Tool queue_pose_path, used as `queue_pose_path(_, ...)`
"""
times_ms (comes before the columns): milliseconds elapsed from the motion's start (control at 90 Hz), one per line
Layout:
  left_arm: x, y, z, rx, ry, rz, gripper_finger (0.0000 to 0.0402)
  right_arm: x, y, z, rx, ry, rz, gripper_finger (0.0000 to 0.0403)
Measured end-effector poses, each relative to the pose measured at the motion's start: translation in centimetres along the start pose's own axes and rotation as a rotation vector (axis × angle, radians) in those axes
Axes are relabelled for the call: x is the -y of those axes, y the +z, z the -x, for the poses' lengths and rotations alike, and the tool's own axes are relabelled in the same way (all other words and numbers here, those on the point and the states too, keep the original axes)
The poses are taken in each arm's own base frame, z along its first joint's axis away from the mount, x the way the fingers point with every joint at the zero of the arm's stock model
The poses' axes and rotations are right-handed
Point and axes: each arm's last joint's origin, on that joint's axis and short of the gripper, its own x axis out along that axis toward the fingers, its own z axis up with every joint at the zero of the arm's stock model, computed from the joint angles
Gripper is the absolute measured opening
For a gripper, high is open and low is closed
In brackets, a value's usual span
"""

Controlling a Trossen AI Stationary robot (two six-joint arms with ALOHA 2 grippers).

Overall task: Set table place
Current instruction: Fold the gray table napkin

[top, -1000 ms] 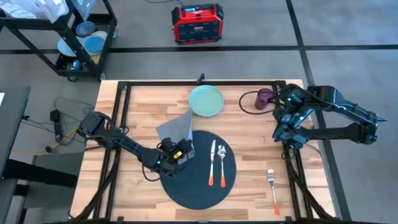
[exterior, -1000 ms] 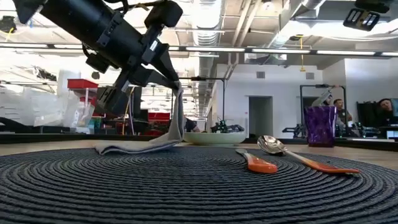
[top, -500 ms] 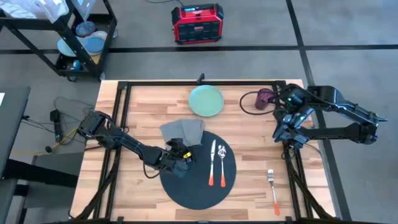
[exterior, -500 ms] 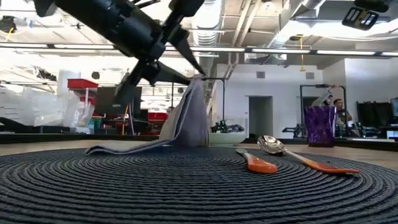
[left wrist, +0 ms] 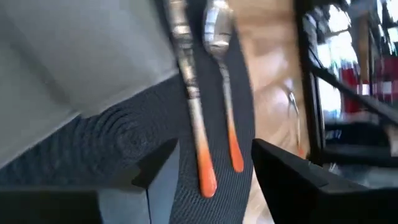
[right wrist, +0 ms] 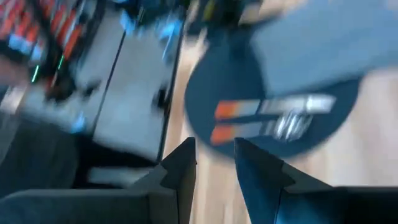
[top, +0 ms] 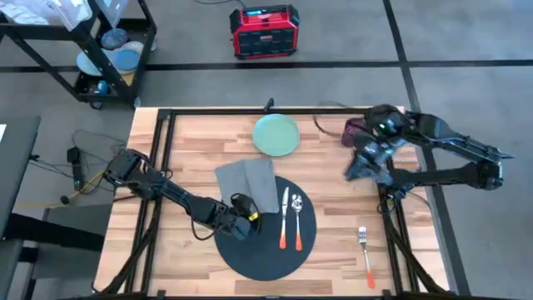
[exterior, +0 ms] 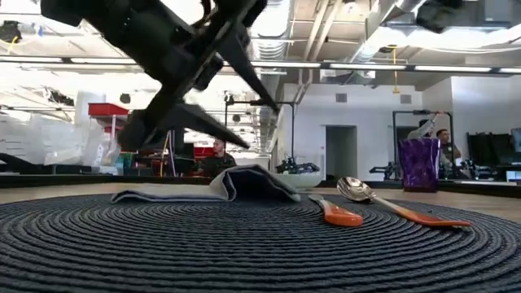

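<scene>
The grey napkin [top: 250,183], lifted a few seconds ago, now lies flat across the upper-left edge of the round placemat [top: 266,250] at the counter's [top: 191,142] centre. The left gripper [top: 242,223] hovers over the mat, fingers apart and empty. The right gripper [top: 356,165], fingers slightly apart, has swung leftward.

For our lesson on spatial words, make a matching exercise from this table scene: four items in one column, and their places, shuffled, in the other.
Items
1. napkin
2. plate
3. fork
4. spoon

Places
A. on bare wood, right of the placemat
B. on the placemat, beside the knife
C. half on the placemat, half on the table
D. on the table, beyond the placemat

Pairs: 1-C, 2-D, 3-A, 4-B
</scene>
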Motion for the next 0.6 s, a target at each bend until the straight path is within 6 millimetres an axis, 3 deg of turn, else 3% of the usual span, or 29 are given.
queue_pose_path(100,0.5,-0.1,0.8,0.081,-0.046,0.018,0.0177,0.8,2.2,-2.7,0.057,0.041,0.049,0.0099)
queue_pose_path(200,2.2,0.6,3.3,0.213,-0.128,-0.008,0.0172,1.7,3.3,-5.9,0.038,0.076,0.043,0.0099)
queue_pose_path(389,4.7,3.7,12.4,0.488,-0.188,-0.187,0.0170,3.9,3.5,-10.4,-0.052,0.083,0.006,0.0099)
queue_pose_path(489,4.0,5.3,17.3,0.590,-0.155,-0.297,0.0166,5.7,3.7,-12.9,-0.063,0.041,-0.042,0.0099)
queue_pose_path(600,2.7,6.4,20.8,0.579,-0.156,-0.344,0.0157,8.8,2.8,-15.8,-0.138,-0.038,-0.122,0.0099)
